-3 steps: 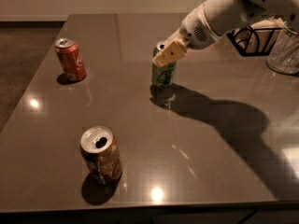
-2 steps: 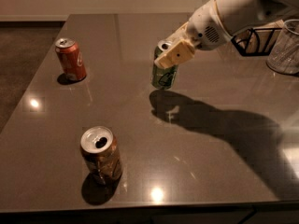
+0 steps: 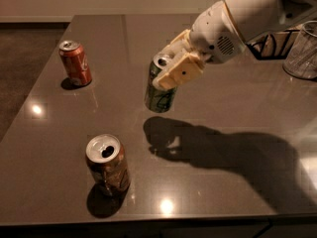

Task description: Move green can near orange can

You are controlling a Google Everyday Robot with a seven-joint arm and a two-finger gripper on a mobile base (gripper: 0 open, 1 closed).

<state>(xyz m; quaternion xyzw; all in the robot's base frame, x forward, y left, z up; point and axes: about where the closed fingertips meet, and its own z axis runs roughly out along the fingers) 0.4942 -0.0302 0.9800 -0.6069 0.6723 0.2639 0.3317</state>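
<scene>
You see only part of the arm, which runs off the top right corner. It hides much of a black wire object (image 3: 270, 47) behind the jaws, and the clear glass (image 3: 301, 53) beyond that is cut by the right edge. Of the gripper (image 3: 168, 68), the near beige pad covers the upper side of the green can (image 3: 159, 95), and only the tip of the far finger is hidden behind the can's silver top.

The jaws are closed on the green can near its top. The can sits between them, hanging slightly tilted, and its base looks clear of the tabletop (image 3: 99, 108). Its shadow lies apart, below it.

The orange can (image 3: 108, 166) stands upright below and left of the jaws, toward the near edge and well apart from them. A red can (image 3: 75, 62) stands farther off to their left.
</scene>
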